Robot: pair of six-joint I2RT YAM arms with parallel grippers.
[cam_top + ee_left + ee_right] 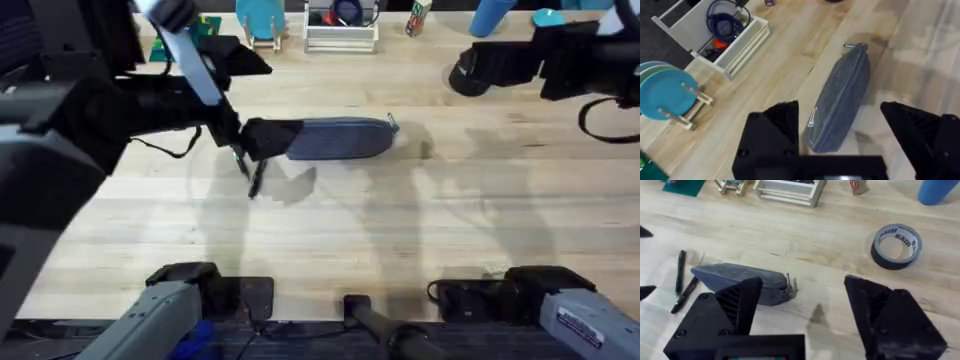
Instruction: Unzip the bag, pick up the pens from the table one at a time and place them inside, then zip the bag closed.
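Pretty much at the start imo. The bag [340, 138] looks zipped shut, lying flat on the surface [450, 220] in the upper middle of the overhead pic, pull tab at its right end. Two pens [681, 280] lie on the wood just off the bag's other end, so nothing's packed yet: unzip, load pens, rezip all left to do.

Left hand [840, 135] has its fingers spread wide apart, straddling the near end of the bag w/o gripping it, afaict. Right hand [802, 310] is also wide open, holding nothing, hovering off to the pull-tab side.

Bag is a soft blue-grey fabric, long rounded sausage shape, little metal pull. Pens are thin black sticks. Surface is pale wood planks w/ visible grain
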